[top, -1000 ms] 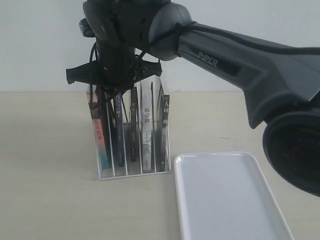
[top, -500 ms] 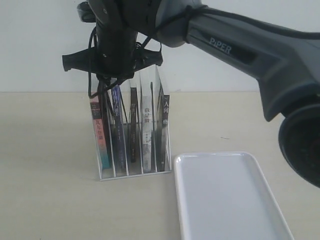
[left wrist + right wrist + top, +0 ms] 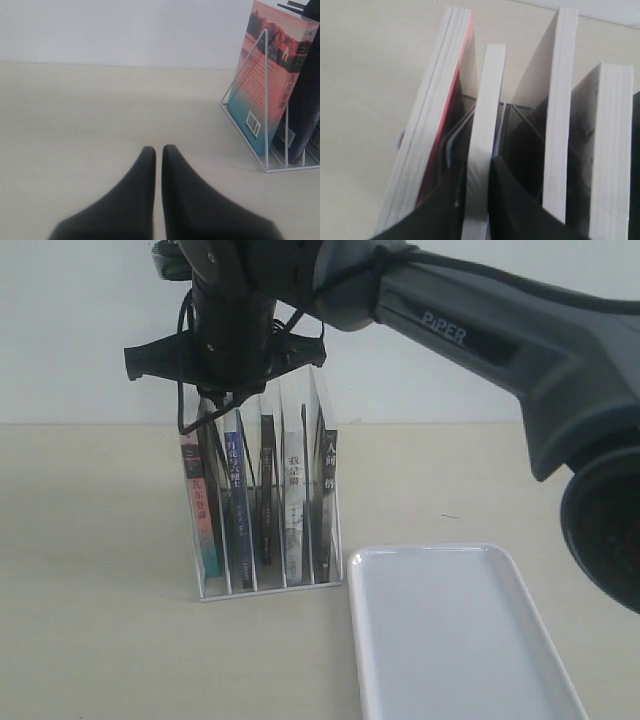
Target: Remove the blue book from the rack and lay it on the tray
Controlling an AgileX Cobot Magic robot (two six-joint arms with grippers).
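Note:
The white wire rack (image 3: 268, 585) stands left of centre with several upright books in its slots. The blue book (image 3: 240, 510), with its dark blue spine, is in the second slot from the left. My right gripper (image 3: 224, 405) reaches across from the right and comes down on the book's top edge. In the right wrist view its fingers (image 3: 445, 200) press both sides of the thin book's pale page edge (image 3: 486, 115), so the right gripper (image 3: 479, 167) is shut on the book. The long white tray (image 3: 455, 640) lies at the front right. My left gripper (image 3: 158, 148) is shut and empty, low over the table beside the rack (image 3: 266, 100).
A pink-and-teal-spined book (image 3: 200, 510) fills the leftmost slot, right beside the blue one. Black-spined books (image 3: 267, 490) and a pale one (image 3: 294, 505) fill the slots to the right. The right arm's large grey link (image 3: 520, 350) spans the upper right. A white wall stands behind.
The right gripper has risen a little over the rack. The blue book's top edge stands a bit higher than before. The left arm's motion cannot be judged.

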